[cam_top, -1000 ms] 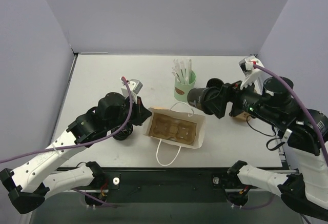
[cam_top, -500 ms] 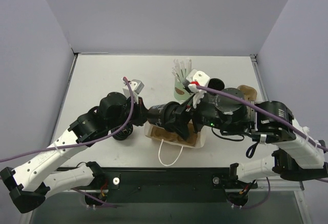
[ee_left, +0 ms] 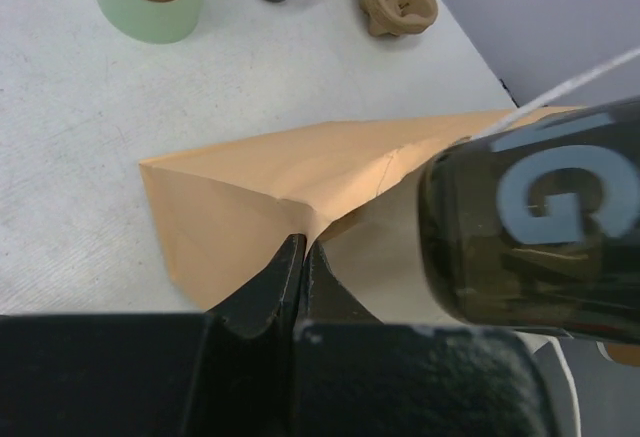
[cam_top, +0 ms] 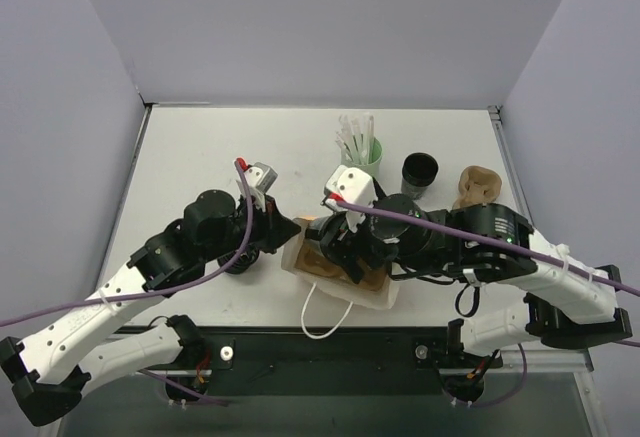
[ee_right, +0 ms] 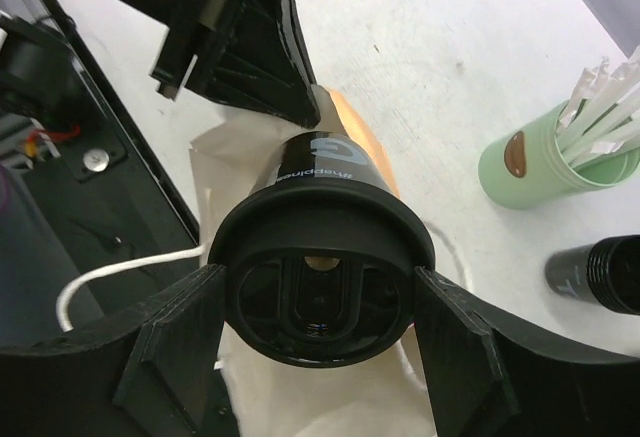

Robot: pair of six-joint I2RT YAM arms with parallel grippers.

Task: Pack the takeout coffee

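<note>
Now glossy cup (ee_left: 530, 227) (round-lidded) overhangs creased bag (ee_left: 230, 197).

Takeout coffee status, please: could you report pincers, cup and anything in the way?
Left pincer shut on edge of brown paper bag. Right pincer gripping small black lidded paper cup at bag mouth. No obstruction visible.

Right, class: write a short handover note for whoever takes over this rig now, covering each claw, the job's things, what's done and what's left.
Left claw: shut on the paper bag at its rim, holding the mouth open.
Right claw: shut on the takeout coffee, lid on, tilted over the bag's mouth.
Done: coffee gripped and at the bag.
Left: lower it in, release it, then let go of the bag.
</note>
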